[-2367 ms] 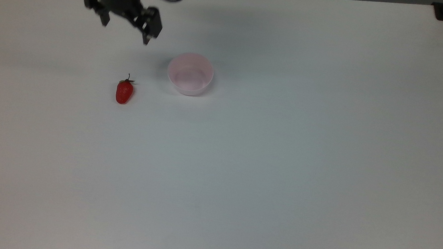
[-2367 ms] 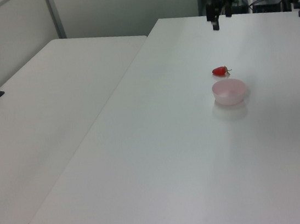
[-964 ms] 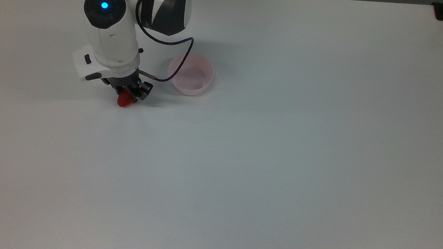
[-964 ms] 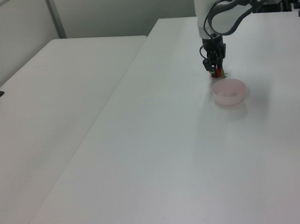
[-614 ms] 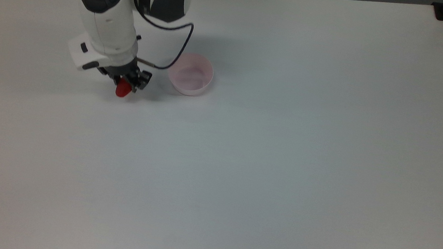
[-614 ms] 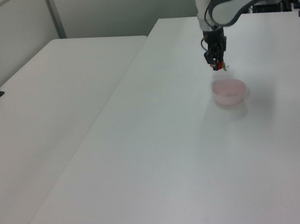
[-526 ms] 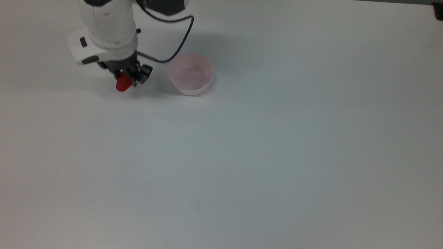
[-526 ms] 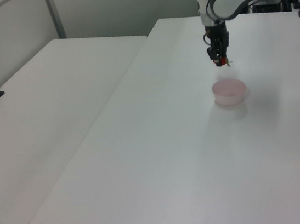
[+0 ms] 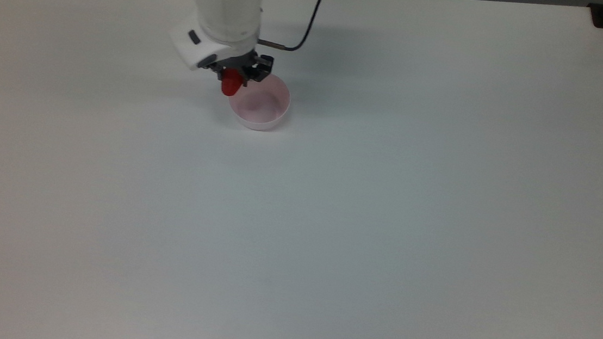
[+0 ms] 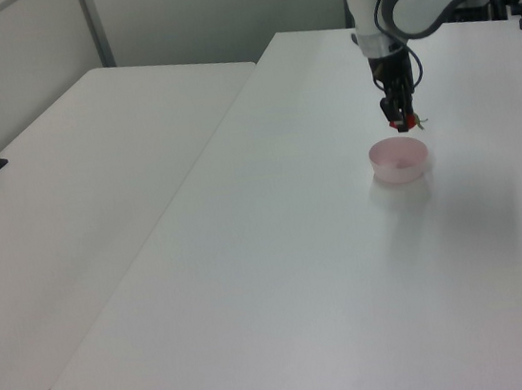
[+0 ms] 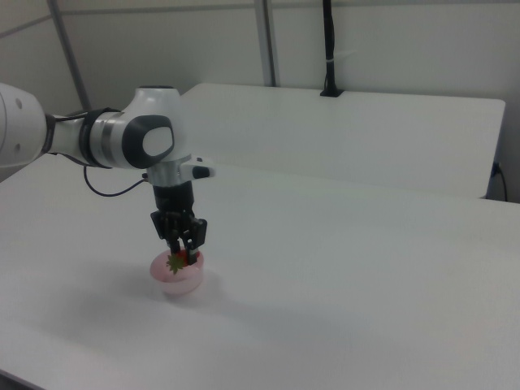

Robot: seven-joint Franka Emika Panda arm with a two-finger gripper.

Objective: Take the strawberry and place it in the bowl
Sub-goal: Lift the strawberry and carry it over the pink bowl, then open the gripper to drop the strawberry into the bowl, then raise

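The white table (image 9: 385, 209) carries the pink bowl (image 9: 259, 106). Above the bowl's rim, on the top view's left, the gripper (image 9: 234, 78) is clamped on the strawberry (image 9: 229, 86). The strawberry hangs clear of the table, its long axis roughly level, its red tip toward the top view's bottom. Half a second ago the arm held it well to the top view's left of the bowl.

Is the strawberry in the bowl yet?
Not yet. The strawberry hangs in the shut gripper above the bowl rim.
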